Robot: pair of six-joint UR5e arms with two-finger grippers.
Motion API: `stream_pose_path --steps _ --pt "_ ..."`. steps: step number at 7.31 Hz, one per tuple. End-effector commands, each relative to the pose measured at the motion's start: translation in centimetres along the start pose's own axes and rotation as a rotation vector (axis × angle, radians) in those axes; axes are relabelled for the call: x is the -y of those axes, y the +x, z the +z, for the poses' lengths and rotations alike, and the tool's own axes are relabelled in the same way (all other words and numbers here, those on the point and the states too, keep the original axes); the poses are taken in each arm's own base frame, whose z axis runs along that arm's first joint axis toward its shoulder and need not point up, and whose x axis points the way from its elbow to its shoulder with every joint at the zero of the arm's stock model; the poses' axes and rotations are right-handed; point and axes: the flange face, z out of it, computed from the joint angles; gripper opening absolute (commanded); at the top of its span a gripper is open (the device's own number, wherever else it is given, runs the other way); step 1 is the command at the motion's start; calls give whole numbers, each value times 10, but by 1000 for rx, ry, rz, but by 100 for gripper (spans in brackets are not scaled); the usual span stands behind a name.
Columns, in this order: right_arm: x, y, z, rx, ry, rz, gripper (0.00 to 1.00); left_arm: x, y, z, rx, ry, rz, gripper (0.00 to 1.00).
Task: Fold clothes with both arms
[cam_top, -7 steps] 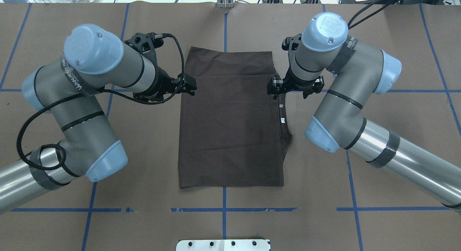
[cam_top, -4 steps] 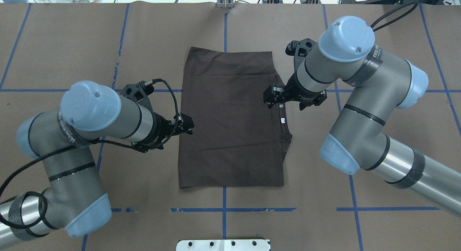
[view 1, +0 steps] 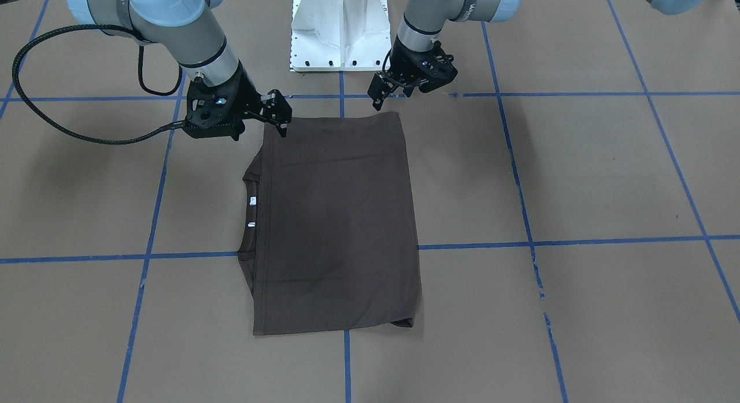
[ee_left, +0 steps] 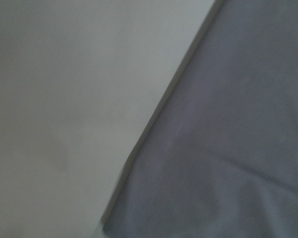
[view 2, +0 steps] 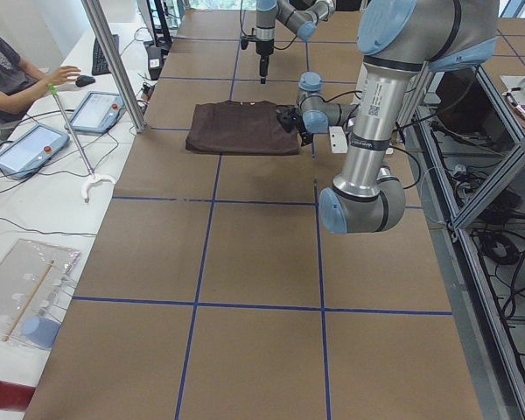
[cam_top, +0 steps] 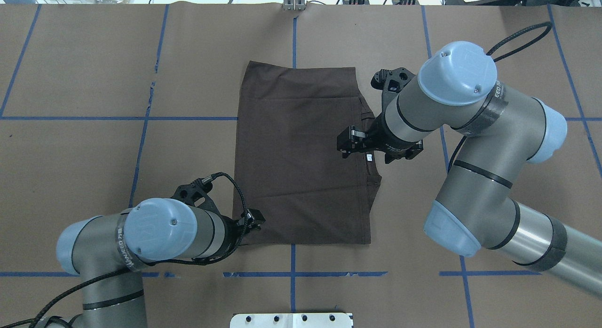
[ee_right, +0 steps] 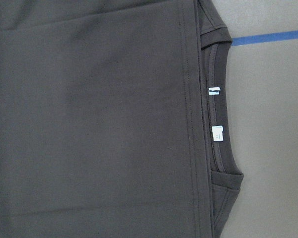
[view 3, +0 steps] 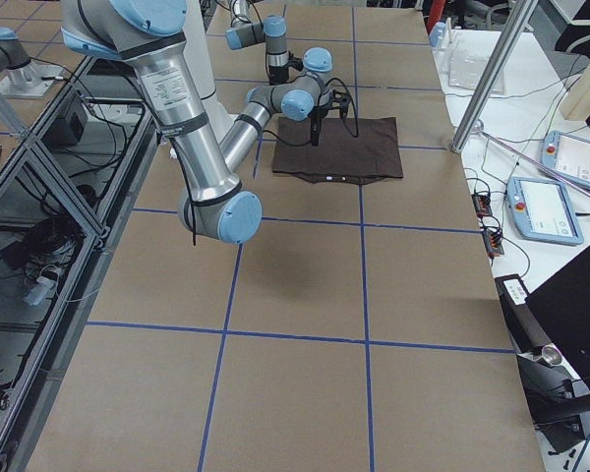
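Observation:
The clothes are one dark grey-brown T-shirt [cam_top: 301, 154], folded into a flat rectangle in the middle of the table [view 1: 335, 218]. Its ribbed collar [ee_right: 221, 114] and white neck tags [ee_right: 214, 90] show along the edge on my right side. My left gripper [cam_top: 257, 220] is low at the shirt's near-left corner, open, holding nothing; in the left wrist view only the shirt's edge [ee_left: 228, 148] and bare table show. My right gripper [cam_top: 344, 143] hangs open well above the collar edge, clear of the cloth. In the front-facing view the left gripper [view 1: 381, 93] and right gripper [view 1: 278, 111] flank the shirt's robot-side edge.
The white pedestal base [view 1: 338, 30] stands just behind the shirt's near edge. Blue tape lines [cam_top: 291, 274] grid the brown table cover. A person [view 2: 9, 79] sits beyond the far side with tablets [view 3: 546, 206] and a metal pole [view 2: 114, 61].
My left gripper has travelled along the shirt's left edge from its far part to the near-left corner. The right gripper has drifted a little toward the robot. The shirt lies unchanged.

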Motion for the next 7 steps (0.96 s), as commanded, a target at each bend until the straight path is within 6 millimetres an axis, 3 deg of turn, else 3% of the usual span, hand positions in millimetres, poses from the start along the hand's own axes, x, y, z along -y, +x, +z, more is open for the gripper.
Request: stream_pose_path --steps 1,7 --pt "-2 -2 1 2 -3 1 100 0 -2 23 24 60 -6 96" --pt "-2 0 4 -5 -5 3 100 -2 8 54 64 77 -9 85"
